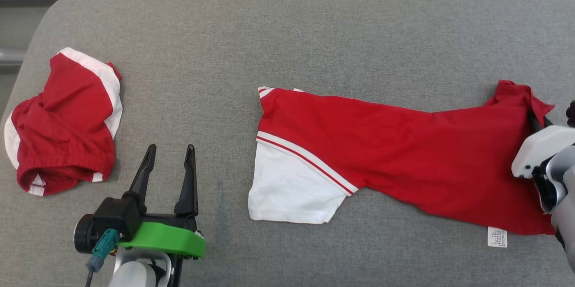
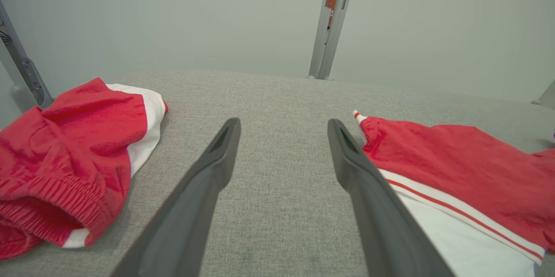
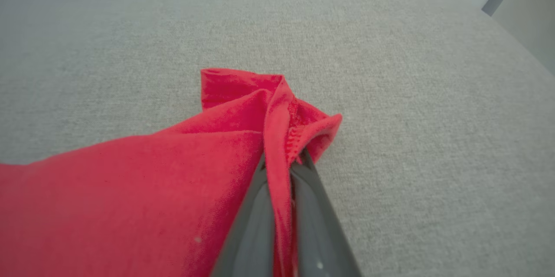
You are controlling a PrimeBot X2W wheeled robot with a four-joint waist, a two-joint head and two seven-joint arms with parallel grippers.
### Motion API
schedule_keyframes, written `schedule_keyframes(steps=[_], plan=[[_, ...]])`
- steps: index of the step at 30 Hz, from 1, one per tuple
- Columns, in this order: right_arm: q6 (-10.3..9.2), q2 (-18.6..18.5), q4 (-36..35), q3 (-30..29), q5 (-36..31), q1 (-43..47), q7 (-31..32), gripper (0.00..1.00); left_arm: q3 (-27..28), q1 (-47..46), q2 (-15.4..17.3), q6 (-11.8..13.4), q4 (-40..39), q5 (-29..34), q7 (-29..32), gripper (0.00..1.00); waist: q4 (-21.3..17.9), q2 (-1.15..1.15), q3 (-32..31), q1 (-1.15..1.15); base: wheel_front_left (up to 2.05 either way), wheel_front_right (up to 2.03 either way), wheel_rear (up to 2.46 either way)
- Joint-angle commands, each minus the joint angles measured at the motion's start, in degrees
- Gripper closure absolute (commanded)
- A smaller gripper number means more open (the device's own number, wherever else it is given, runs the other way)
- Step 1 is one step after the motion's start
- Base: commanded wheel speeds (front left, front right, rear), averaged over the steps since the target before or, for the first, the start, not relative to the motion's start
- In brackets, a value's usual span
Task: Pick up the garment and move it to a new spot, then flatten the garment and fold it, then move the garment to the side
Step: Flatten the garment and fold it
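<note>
R gripper (image 3: 284, 167) fingers pinched tight on a corner of the soft red-and-white knit shirt (image 1: 404, 161), which lies stretched over the right of the grey woven-fabric worktop (image 1: 287, 31). L gripper (image 1: 170, 147) fingers spread wide, empty. Best to pull low & steady, cloth taut w/o bunching; thin jersey prob. slips.

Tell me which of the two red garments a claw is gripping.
The shirt, spread out at the right: the right claw is shut on its corner. The shorts lie bunched at the left, untouched; the left claw is open.
</note>
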Motion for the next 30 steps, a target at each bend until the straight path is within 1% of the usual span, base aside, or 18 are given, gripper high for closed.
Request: schedule_keyframes(steps=[1, 6, 10, 11, 12, 15, 20, 25, 30], plan=[[-0.06, -0.8, -0.4, 0.6, 0.6, -2.0, -1.1, 1.00, -0.1, -0.6, 0.2, 0.4, 0.1, -0.1, 0.0, 0.00, 0.2, 0.00, -0.2, 0.00, 0.00, 0.00, 0.00], [-0.07, -1.5, -0.7, 1.3, -0.6, -8.6, -3.2, 1.00, -0.1, -0.4, 0.2, 0.4, 0.2, -0.5, 0.0, 0.00, 0.7, 0.00, -0.4, 0.00, 0.00, 0.00, 0.00], [-0.06, -0.3, 1.2, 0.7, -2.9, -11.9, -3.8, 1.00, -0.5, -0.3, 0.2, 0.6, -0.1, -0.8, 0.0, 0.00, 1.1, 0.00, -0.2, 0.00, 0.00, 0.00, 0.00], [-0.06, -0.1, 2.3, 0.7, -3.5, -12.5, -3.7, 0.37, -0.6, -0.2, 0.2, 0.7, -0.1, -0.9, 0.0, 0.00, 1.2, 0.00, -0.2, 0.00, 0.00, 0.00, 0.00], [-0.07, 0.2, 3.3, 0.9, -4.0, -12.9, -3.7, 0.00, -0.7, -0.2, 0.2, 0.8, 0.0, -1.0, 0.0, 0.00, 1.2, 0.00, -0.2, 0.00, 0.00, 0.00, 0.00], [-0.06, -0.2, 4.2, 0.8, -5.7, -13.7, -3.8, 0.00, -0.9, -0.3, 0.2, 1.0, 0.1, -1.2, 0.0, 0.00, 1.3, 0.00, -0.3, 0.00, 0.00, 0.00, 0.00], [-0.06, -1.4, -0.6, -2.6, -9.2, -10.3, -3.7, 0.00, -0.2, 0.1, 0.2, 1.1, 0.1, -1.0, 0.0, 0.00, 0.4, 0.00, -1.2, 0.00, 0.00, 0.00, 0.00], [-0.07, -0.6, -8.4, -7.2, -10.8, -4.5, -3.7, 0.00, 1.0, 1.3, 0.2, 0.7, 0.1, -0.3, 0.0, 0.00, -1.2, 0.00, -3.1, 0.00, 0.00, 0.00, 0.00], [-0.07, 1.0, -17.4, -9.6, -11.2, 3.1, -3.8, 0.00, 2.3, 2.7, 0.2, 0.7, -0.1, 0.0, 0.0, 0.00, -3.0, 0.00, -5.2, 0.00, 0.00, 0.00, 0.00]])
